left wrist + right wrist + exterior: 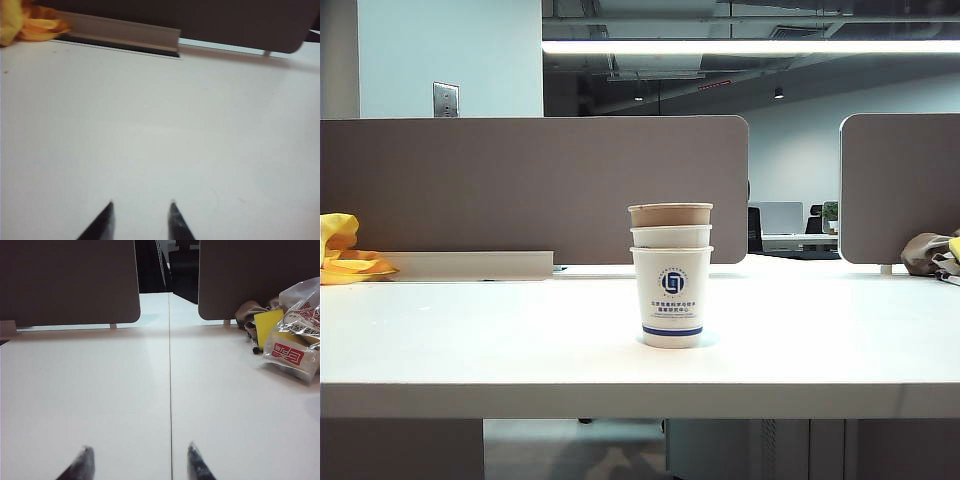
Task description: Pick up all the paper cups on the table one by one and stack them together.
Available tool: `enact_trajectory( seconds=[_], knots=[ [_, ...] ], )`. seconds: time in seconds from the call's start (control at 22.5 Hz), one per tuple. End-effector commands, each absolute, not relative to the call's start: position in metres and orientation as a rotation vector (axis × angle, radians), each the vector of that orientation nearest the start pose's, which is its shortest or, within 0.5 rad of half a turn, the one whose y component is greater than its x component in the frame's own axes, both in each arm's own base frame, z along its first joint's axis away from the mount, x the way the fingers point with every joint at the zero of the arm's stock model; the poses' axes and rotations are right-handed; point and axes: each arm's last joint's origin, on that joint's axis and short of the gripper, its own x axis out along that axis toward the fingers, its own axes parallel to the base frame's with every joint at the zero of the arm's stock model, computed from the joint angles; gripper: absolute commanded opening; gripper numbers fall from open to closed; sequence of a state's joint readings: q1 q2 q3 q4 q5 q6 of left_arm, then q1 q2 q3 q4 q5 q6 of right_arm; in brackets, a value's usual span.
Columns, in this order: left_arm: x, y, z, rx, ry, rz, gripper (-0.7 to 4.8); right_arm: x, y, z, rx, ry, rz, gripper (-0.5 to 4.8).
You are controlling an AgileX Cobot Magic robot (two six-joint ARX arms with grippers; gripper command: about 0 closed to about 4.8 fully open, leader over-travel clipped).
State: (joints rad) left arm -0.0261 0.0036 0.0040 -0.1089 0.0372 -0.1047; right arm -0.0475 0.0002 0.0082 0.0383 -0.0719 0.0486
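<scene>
The paper cups (pixel 671 277) stand nested in one stack at the middle of the white table (pixel 470 340) in the exterior view: a white cup with a blue logo at the bottom, a second white rim above it, a brown kraft cup (pixel 670 214) on top. Neither arm shows in that view. My left gripper (pixel 141 205) hovers open over bare table, nothing between its dark fingertips. My right gripper (pixel 140 450) is open wider over the table seam, also empty. No cup appears in either wrist view.
Grey partition panels (pixel 520 190) close off the back of the table. A yellow cloth (pixel 342 250) lies at the far left. At the far right sit crinkled snack bags (pixel 295 340), a yellow pad (pixel 268 322) and a brownish bundle (pixel 927 252).
</scene>
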Motion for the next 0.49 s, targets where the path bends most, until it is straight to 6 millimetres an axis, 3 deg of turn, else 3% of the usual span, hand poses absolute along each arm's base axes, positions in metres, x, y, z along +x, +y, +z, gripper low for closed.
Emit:
enact_trajectory(
  seconds=[0.04,0.27,0.49],
  knots=[
    [0.0971,-0.0039,0.1572,-0.015,0.086,-0.075,1.38,0.0975,-0.0017,0.1683,0.049,-0.046,0.052,2.38],
    [0.0967,-0.0039,0.1532,0.133,0.121,-0.084,1.38,0.0976,-0.0013,0.1668,0.009,-0.031,0.066,2.37],
    [0.0962,-0.0039,0.1495,0.147,0.159,-0.087,1.38,0.0976,-0.0012,0.1661,-0.04,-0.026,0.067,2.38]
  ],
)
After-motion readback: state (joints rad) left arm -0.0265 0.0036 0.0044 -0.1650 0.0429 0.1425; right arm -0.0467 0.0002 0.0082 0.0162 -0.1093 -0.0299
